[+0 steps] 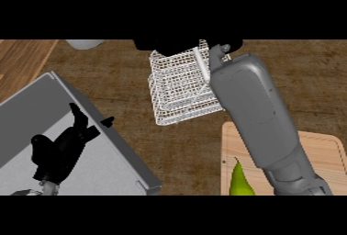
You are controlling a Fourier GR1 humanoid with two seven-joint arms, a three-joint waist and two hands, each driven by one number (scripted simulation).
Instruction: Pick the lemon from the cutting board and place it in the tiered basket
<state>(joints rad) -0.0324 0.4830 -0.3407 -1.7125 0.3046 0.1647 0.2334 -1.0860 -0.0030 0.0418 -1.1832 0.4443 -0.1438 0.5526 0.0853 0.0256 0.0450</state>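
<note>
Here the right forearm (254, 119) stretches from the cutting board (325, 151) up over the wire basket (177, 87); its hand is hidden at the top edge, so I cannot tell its state, nor see the lemon. The left hand (64, 147) rests open, far left.

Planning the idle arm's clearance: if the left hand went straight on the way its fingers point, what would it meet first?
The left hand points up and right, over the grey sink. It would likely cross the sink's rim first, then the brown counter; the wire basket lies beyond. Depth is unclear.
</note>
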